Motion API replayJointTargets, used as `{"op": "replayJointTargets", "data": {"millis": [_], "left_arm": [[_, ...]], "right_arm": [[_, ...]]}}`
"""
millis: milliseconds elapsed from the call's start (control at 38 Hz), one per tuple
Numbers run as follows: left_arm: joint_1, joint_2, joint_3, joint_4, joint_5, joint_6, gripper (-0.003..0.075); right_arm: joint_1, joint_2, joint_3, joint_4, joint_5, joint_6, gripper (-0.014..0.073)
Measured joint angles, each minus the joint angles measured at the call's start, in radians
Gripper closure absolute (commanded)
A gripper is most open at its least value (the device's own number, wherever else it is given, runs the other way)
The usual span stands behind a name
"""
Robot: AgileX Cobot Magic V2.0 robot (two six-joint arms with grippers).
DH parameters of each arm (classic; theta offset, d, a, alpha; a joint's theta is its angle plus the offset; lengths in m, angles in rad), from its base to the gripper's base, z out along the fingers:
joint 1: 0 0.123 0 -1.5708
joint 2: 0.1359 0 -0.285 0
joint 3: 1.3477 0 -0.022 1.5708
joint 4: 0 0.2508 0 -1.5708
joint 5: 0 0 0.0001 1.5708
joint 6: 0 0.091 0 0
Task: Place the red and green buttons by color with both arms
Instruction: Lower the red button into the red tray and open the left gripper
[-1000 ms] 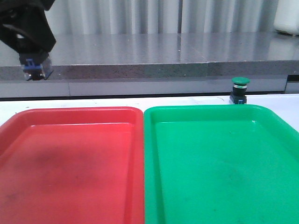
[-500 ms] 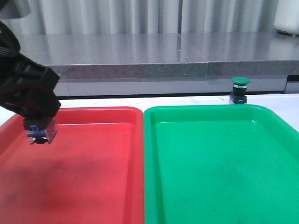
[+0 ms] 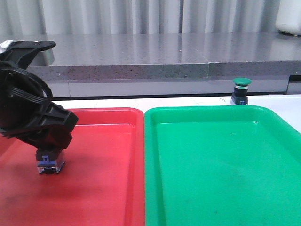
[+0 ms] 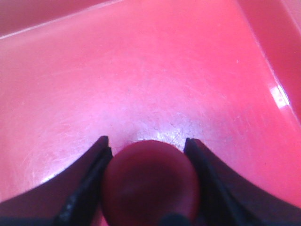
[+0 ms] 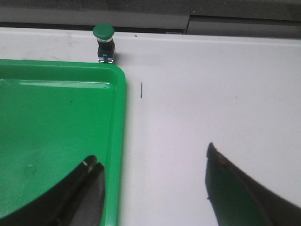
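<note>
front: low, forward | wrists: close, downward | shared: green tray (image 3: 197,115)

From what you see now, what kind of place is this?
Probably a lab bench set up for a robot sorting test: a white table with a red tray beside a green tray, a grey stone ledge and pale curtains behind.

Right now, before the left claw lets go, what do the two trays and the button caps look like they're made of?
Red tray and green tray: likely molded plastic, glossy, with bright glints, rounded rims and fine scuffs. Red button cap, held in the left claw: smooth, dull dark red, probably plastic. Green button cap: probably the same, matte; its base shows blue with what may be metal, too small to be sure.
</note>
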Motion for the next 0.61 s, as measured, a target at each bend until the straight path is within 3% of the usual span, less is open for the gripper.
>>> {"op": "replayJointTargets", "data": {"millis": [53,263,605], "left_arm": [[0.0,0.0,0.0,-0.001,0.0,0.0,0.038],[0.0,0.011,0.0,-0.002,0.014,0.0,0.0123],[0.0,-0.067,-0.061,-0.003,0.132,0.0,0.0115]], "right_arm": [[0.0,0.0,0.0,0.0,0.0,0.0,0.0107],[0.0,0.0,0.0,0.0,0.0,0.0,0.0107],[0.0,0.0,0.0,0.0,0.0,0.0,0.0107]]}}
